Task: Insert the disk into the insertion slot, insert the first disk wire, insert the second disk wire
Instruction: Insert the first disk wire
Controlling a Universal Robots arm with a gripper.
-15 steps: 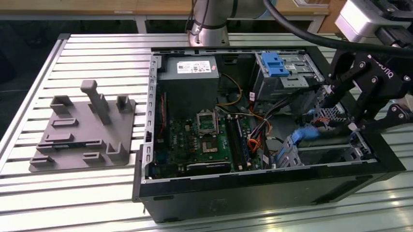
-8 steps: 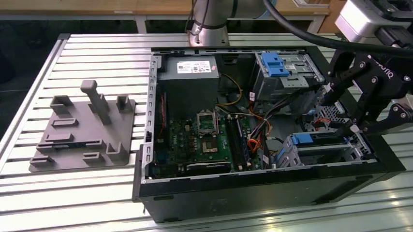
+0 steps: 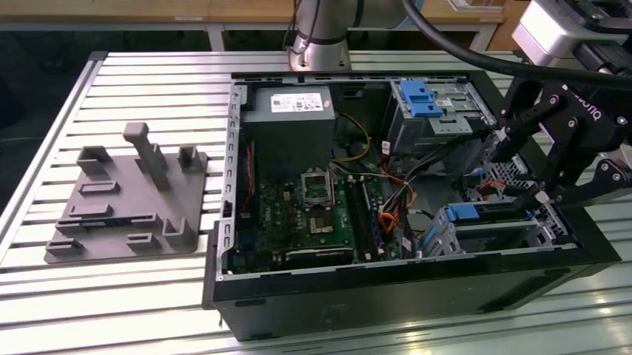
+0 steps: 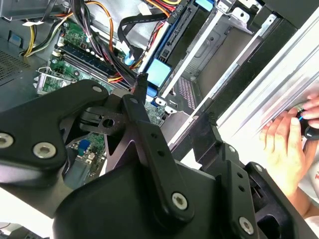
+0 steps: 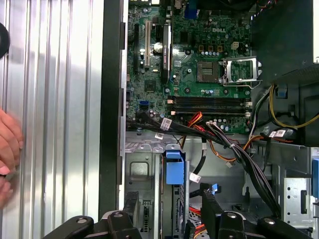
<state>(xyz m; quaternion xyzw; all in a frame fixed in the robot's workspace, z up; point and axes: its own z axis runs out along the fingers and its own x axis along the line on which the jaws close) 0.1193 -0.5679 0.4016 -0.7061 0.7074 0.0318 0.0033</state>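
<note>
1. The pincer (image 3: 520, 185) is held over the drive corner of the open computer case (image 3: 395, 285). Its jaws are spread wide, and nothing is gripped between them.
2. The disk (image 3: 491, 216) is found directly beneath the pincer, seated flat in the insertion slot (image 3: 489, 235).
3. In the first wrist view the disk's blue carrier (image 5: 174, 172) is framed between the two fingers and is touched by neither.
4. In the second wrist view the fingers (image 4: 144, 119) are shown well apart. One tip is close to a bundle of black, red and orange cables (image 4: 107, 55); whether it touches them cannot be told.
5. A blue-tipped connector (image 5: 214, 188) is seen just beside one finger. Whether any wire is plugged into the disk cannot be told.
6. The motherboard (image 3: 316, 214) lies beyond the fingertips, toward the exterior view's left of the pincer.
7. A taller bay with a blue latch (image 3: 419, 100) stands past the pincer, nearer the arm's base.
8. A person's hand (image 4: 286, 144) is seen over the slatted table (image 3: 148, 74), outside the case wall nearest the pincer.
</note>
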